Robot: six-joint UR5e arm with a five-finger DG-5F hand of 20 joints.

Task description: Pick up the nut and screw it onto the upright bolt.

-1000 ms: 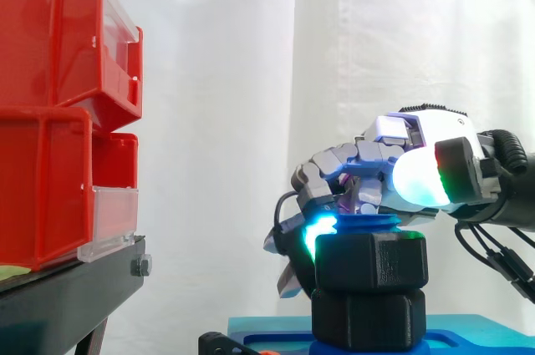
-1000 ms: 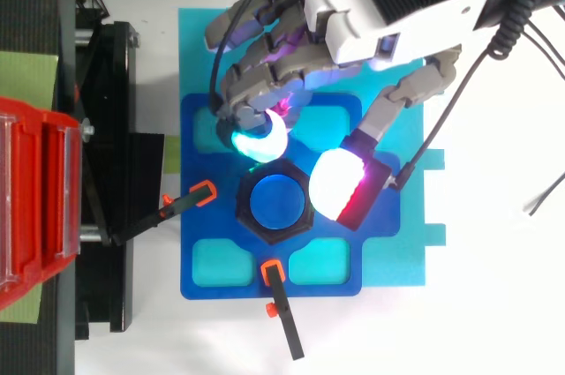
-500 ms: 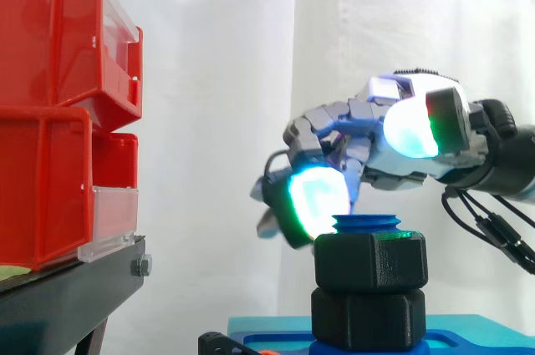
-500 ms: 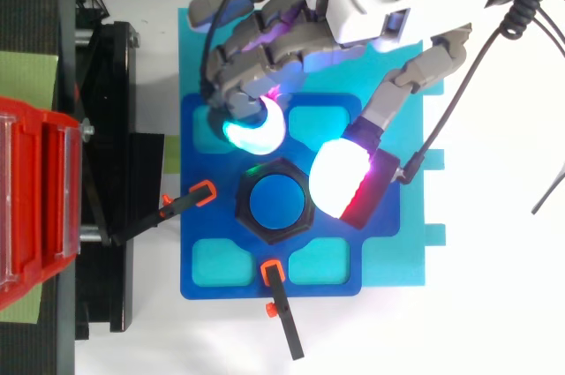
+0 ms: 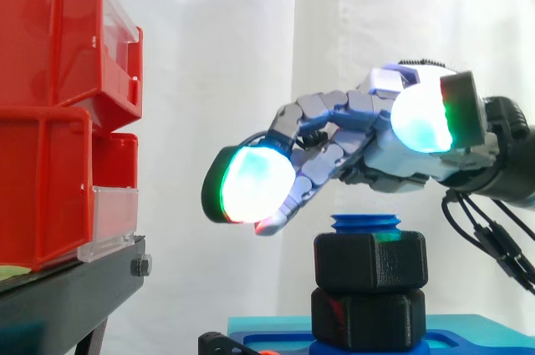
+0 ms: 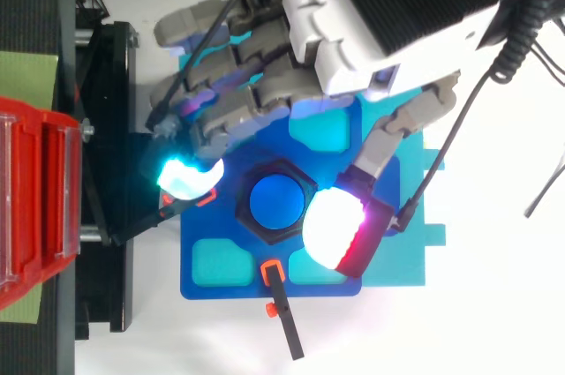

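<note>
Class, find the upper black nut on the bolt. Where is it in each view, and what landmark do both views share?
Side view: the upper black nut sits low, right of centre, below the robot hand.
Top view: the upper black nut is the hexagon at the centre.
Shared landmark: the blue bolt top that it rings.

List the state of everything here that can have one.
Robot hand: open, above the nut, holding nothing.
Upper black hexagonal plastic nut: on the bolt, near its top.
Blue plastic bolt: upright, tip showing above the nut.
Red plastic bins: stacked on the black stand.
</note>
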